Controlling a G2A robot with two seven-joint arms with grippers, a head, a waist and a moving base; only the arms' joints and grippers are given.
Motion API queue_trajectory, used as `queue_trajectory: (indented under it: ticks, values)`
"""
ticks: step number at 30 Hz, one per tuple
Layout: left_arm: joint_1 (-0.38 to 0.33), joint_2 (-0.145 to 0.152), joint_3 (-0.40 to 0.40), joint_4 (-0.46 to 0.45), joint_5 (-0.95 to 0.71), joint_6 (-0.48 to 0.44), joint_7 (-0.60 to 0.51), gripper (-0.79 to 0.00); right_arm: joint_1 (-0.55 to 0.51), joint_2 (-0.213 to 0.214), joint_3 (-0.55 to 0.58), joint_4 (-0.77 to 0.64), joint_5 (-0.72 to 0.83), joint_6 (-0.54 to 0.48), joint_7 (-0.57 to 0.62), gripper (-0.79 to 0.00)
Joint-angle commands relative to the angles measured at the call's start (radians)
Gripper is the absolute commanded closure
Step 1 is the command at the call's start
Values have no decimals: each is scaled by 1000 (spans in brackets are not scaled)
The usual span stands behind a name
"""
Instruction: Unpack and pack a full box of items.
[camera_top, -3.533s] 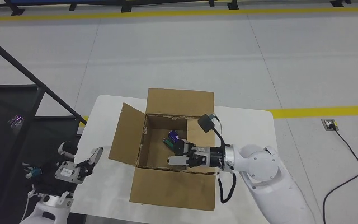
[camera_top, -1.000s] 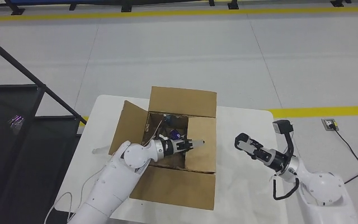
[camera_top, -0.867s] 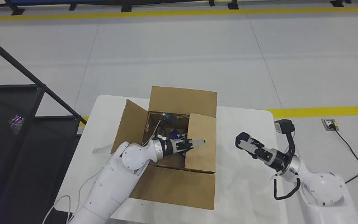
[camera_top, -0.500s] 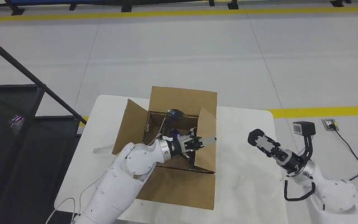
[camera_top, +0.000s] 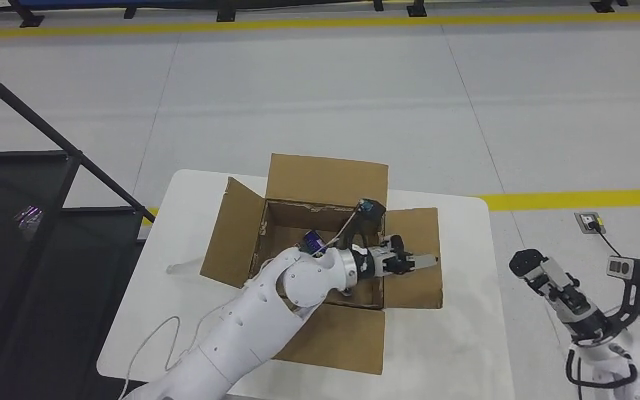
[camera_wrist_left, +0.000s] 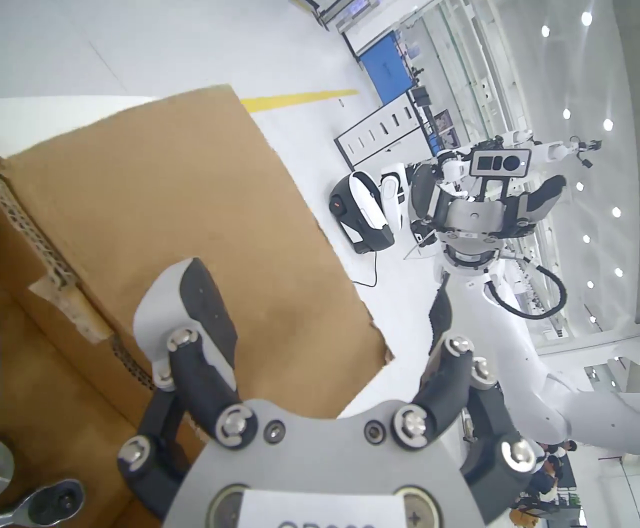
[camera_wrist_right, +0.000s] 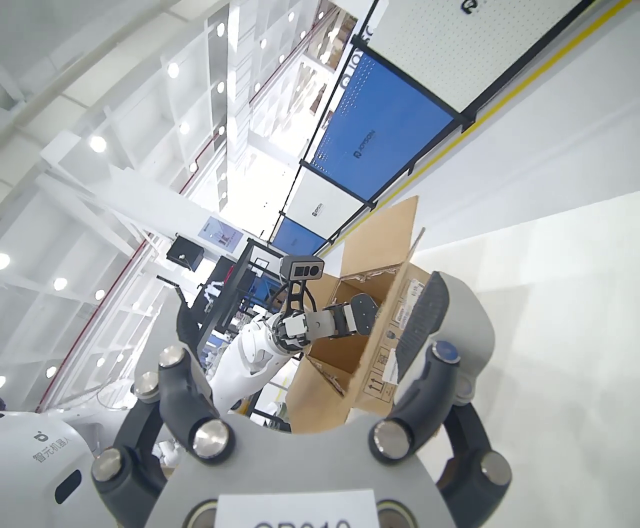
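An open cardboard box (camera_top: 325, 182) stands in the middle of the white table (camera_top: 455, 335). Its right flap (camera_top: 421, 287) lies folded outward, nearly flat. My left arm stretches across the box, and my left gripper (camera_top: 410, 263) is open at that flap. In the left wrist view the flap (camera_wrist_left: 165, 200) runs between the spread fingers of the left gripper (camera_wrist_left: 320, 295). A purple item (camera_top: 311, 241) shows inside the box, and a metal tool (camera_wrist_left: 47, 496) lies at the box bottom. My right gripper (camera_top: 537, 270) (camera_wrist_right: 310, 300) hangs open and holding nothing beyond the table's right edge.
A black metal frame (camera_top: 45, 215) stands left of the table. The box's left flap (camera_top: 228, 232) and back flap stand up, and the front flap (camera_top: 335, 340) hangs toward me. Bare table lies right of the box.
My left arm has pushed across the box and swung the right flap from upright to folded outward. My right arm has drawn back to the right, off the table.
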Motion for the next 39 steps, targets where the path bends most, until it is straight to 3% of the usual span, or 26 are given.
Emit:
queue_trajectory:
  ticks: [1,6,10,13,17,22,28,32,39]
  values:
    - [-18,-18,22,42,-6,-4,1,-785,1,0,-1,-1,-1,0,0,-785]
    - [-44,-53,48,115,-20,-27,4,-785,1,0,-1,-1,-1,0,0,-785]
    - [-51,-60,33,121,-28,-53,1,-785,1,0,-5,-21,-22,-10,-23,-785]
    - [-41,-47,-7,80,-13,-66,-2,-785,12,1,-13,-58,-94,-16,-51,-785]
    - [36,-1,-105,-60,39,-77,6,-785,57,6,-43,-120,-209,35,-70,-785]
    - [206,76,-320,-333,118,-50,0,-785,148,12,-112,-200,-370,135,-66,-785]
    - [508,155,-659,-729,214,0,-20,-785,307,21,-252,-269,-585,258,2,-785]
    - [698,182,-863,-894,248,0,21,-785,442,21,-431,-264,-743,305,129,-785]
    - [961,194,-1088,-1052,270,-42,174,-785,699,-13,-818,-132,-976,388,328,-785]
